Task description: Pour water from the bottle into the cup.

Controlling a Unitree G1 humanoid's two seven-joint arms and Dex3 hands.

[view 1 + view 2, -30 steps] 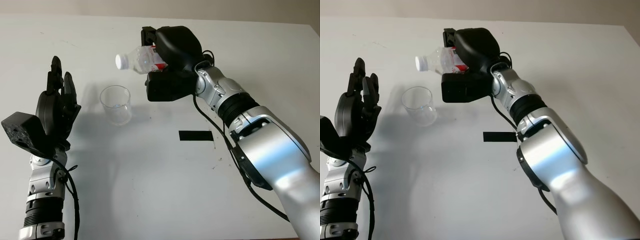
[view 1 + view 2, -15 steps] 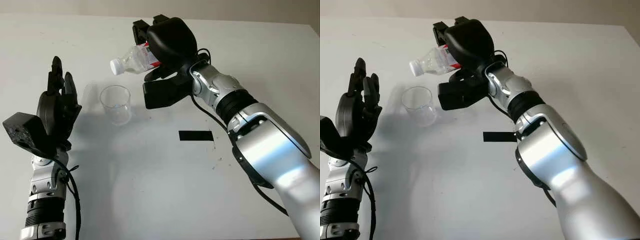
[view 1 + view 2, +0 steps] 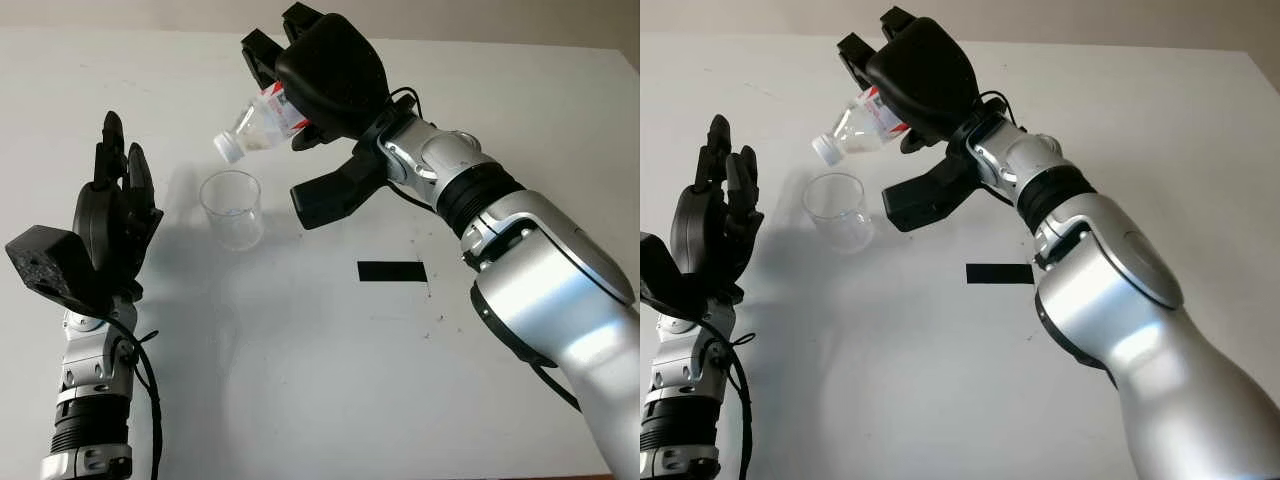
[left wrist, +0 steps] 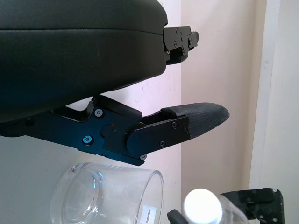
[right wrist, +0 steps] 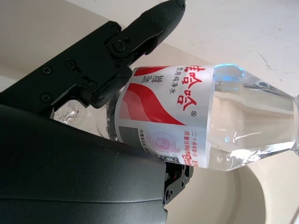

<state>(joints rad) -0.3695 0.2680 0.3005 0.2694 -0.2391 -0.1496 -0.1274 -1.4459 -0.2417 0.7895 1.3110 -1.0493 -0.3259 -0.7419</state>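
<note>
Bottle (image 3: 262,128): clear plastic, red-and-white label, white cap on, tilted cap-down above the far rim of the cup (image 3: 232,208); clamped in right hand (image 3: 325,75). Left hand (image 3: 115,215): open, left of cup.

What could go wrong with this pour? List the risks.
1. The white cap appears to be on the clear plastic water bottle tilted in the right hand, so perhaps nothing pours.
2. The bottle's mouth hangs near the clear plastic cup's rim; water could miss.
3. The open left hand isn't steadying the cup.
</note>
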